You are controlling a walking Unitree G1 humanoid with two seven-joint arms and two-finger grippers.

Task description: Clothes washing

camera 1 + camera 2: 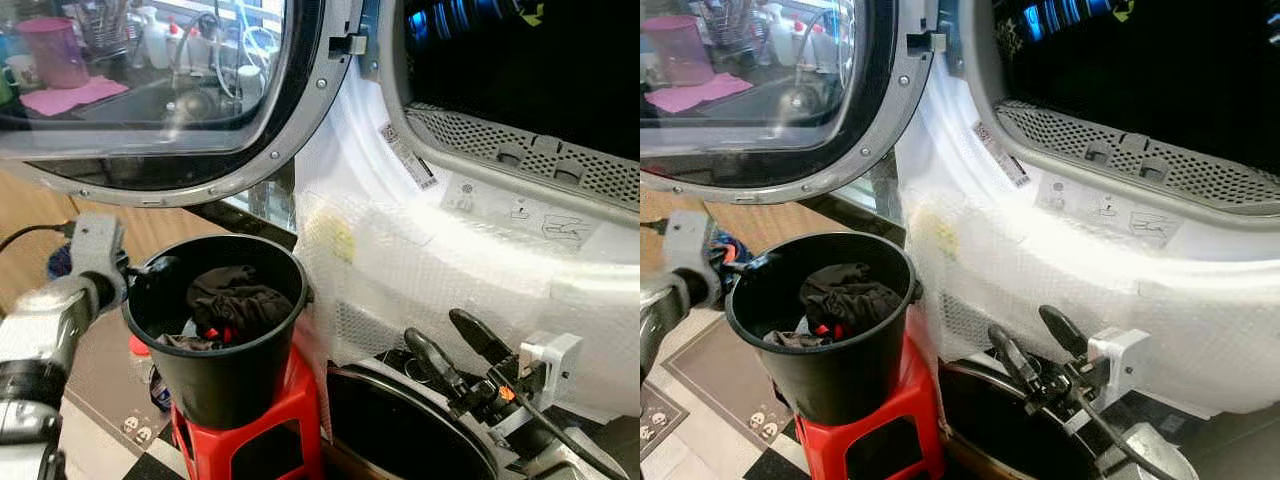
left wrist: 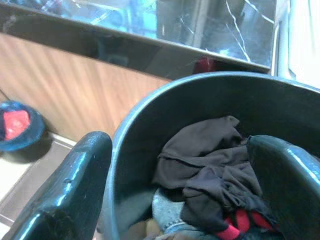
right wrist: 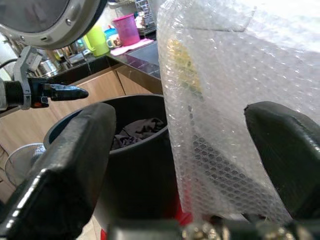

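A robot stands before an open front-loading washing machine (image 1: pixel 520 215), its round glass door (image 1: pixel 160 90) swung wide, as it prepares to move laundry out of a black plastic bucket (image 1: pixel 222 370) perched on a red plastic stool (image 1: pixel 290 420).

The left gripper (image 1: pixel 155 270) hovers at the bucket's left rim, its two black fingers spread and holding nothing, one outside the wall and one over the inside in the left wrist view. The right gripper (image 1: pixel 455 335) waits low beside the machine's front, its fingers also parted and empty.

The clothes (image 1: pixel 232 305), a crumpled heap of dark brown fabric with a flash of red and some grey beneath, lie at the bottom of the bucket.

The step in hand appears to be the first grab. To do it well, the left gripper would likely need to clear the rim, reach down to the top fold of the soft pile and pinch deep enough to gather cloth rather than skim it, without tipping the bucket off its narrow perch.

The machine's white front is wrapped in bubble wrap (image 1: pixel 400 270); a perforated grey metal strip (image 1: pixel 520 150) lines the lower edge of the dark drum opening. The door's rim is smooth silver with small rivets.
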